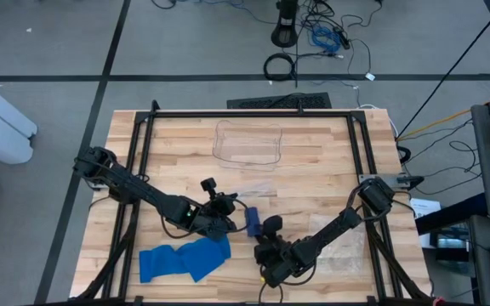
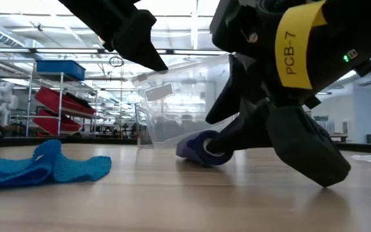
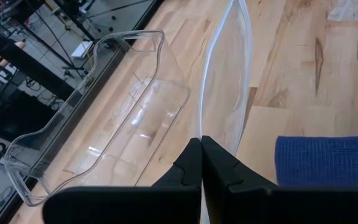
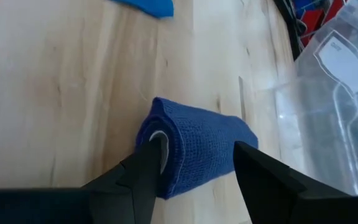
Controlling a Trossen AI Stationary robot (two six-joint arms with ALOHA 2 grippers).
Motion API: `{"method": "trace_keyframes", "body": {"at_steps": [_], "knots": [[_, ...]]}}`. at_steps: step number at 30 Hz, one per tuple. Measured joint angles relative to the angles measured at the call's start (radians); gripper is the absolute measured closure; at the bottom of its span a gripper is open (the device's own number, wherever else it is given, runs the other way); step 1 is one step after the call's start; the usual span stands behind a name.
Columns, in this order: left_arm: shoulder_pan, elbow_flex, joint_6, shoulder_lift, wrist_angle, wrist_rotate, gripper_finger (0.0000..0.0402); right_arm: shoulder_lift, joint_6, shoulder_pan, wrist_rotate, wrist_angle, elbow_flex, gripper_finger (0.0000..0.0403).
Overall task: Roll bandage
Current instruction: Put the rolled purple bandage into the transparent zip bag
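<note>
- Nearest you in the low view is the right gripper (image 2: 237, 145), its fingers down at the table on either side of the bandage roll (image 2: 201, 148)
- Your right wrist view shows the jaws part open and straddling the roll (image 4: 194, 155); one finger sits at the roll's cored end, the other by the far end, so call it a loose hold at most
- The left gripper (image 1: 222, 206) hangs well above the wood beside the roll, jaws fully shut and holding a clear bag
- The roll lies on its side near the table's front middle, wound tight around its core, so the rolling itself looks essentially done
- A lighter blue cloth (image 1: 181, 259) lies crumpled and loose at the front left, well apart
- What's left, by my reading: possibly moving the roll into the clear bag, and maybe that loose cloth
</note>
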Motion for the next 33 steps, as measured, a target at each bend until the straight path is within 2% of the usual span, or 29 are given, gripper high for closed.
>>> {"method": "trace_keyframes", "body": {"at_steps": [5, 9, 26, 33], "knots": [[0.000, 0.000, -0.002, 0.000, 0.000, 0.023, 0.0402, 0.000, 0.000, -0.012, 0.007, -0.014, 0.000, 0.0219], [0.000, 0.000, -0.003, 0.000, 0.000, 0.050, 0.0402, 0.000, -0.001, -0.032, 0.010, -0.018, 0.000, 0.0237], [0.001, 0.000, -0.003, 0.000, 0.000, 0.091, 0.0402, -0.001, 0.026, -0.081, -0.024, -0.033, -0.002, 0.0393], [0.002, 0.000, 0.046, 0.000, -0.021, 0.091, 0.0402, -0.028, 0.019, -0.038, -0.008, -0.071, -0.007, 0.0399]]}}
